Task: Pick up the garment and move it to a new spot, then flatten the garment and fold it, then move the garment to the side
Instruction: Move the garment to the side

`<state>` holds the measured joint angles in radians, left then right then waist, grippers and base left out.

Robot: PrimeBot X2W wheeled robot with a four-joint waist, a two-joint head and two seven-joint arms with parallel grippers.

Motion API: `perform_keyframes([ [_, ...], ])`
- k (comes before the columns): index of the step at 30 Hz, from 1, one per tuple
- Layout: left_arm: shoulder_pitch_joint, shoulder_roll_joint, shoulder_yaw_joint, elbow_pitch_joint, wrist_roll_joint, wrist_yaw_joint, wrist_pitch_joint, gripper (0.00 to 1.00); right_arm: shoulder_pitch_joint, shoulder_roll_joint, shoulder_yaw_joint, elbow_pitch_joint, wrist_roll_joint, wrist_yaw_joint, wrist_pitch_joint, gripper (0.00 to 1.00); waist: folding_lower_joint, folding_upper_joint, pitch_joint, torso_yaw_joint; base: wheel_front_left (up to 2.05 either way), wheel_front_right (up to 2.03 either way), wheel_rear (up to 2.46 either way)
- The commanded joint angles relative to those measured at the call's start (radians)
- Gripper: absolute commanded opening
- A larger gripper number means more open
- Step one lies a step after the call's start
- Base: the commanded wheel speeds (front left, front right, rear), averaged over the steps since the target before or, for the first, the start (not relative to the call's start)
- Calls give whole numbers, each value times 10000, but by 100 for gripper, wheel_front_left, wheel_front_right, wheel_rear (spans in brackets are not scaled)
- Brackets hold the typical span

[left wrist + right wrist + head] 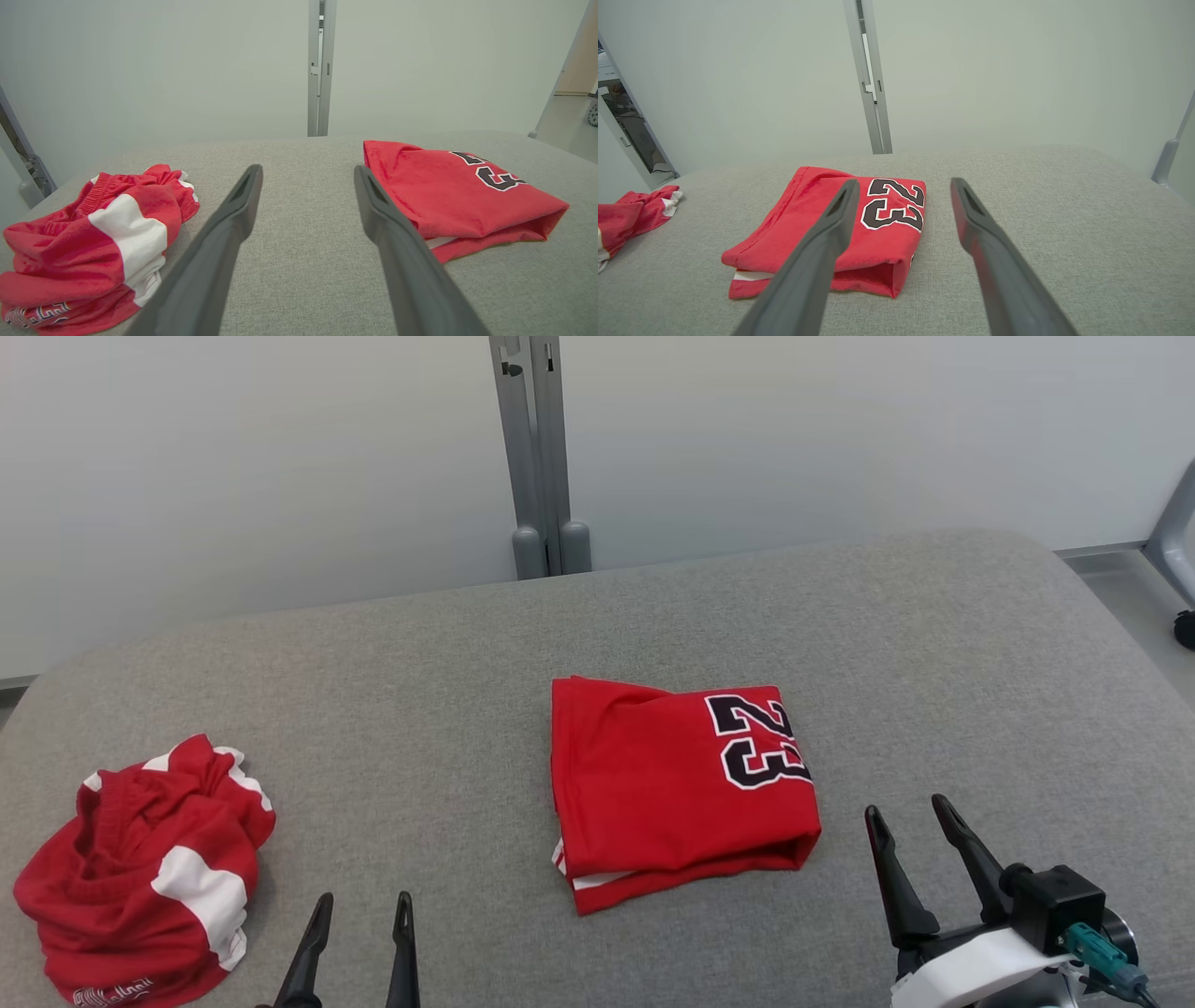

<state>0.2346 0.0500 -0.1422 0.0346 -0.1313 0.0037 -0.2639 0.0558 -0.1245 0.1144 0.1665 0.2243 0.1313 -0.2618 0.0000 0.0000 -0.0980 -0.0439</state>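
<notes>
We see the folded garment (672, 793), a red jersey with the number 23 uppermost, lying near the middle of the grey surface (420, 644), somewhat closer to the near edge than the far one; its edges look squared off, so we judge the folding done and the move to the side not yet made. A crumpled garment (140, 877), red with white panels, sits heaped by the near left corner, well apart from the jersey. The left fingers (404, 943) hang spread wide and empty over the near edge, between the two garments; the right fingers (892, 868) stand equally wide and empty near the jersey's near right corner, probably placed there to take hold of that open folded end.
</notes>
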Motion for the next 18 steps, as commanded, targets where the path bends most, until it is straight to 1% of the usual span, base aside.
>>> perform_keyframes([
  [1,-43,14,-2,23,3,-31,-2,100,40,19,-22,25,-46,-12,-43,100,0,0,-2,5,0,0,0],
  [18,-119,14,-21,116,68,-35,-2,100,18,62,-42,275,77,-12,-43,100,0,0,-30,13,0,0,0],
])
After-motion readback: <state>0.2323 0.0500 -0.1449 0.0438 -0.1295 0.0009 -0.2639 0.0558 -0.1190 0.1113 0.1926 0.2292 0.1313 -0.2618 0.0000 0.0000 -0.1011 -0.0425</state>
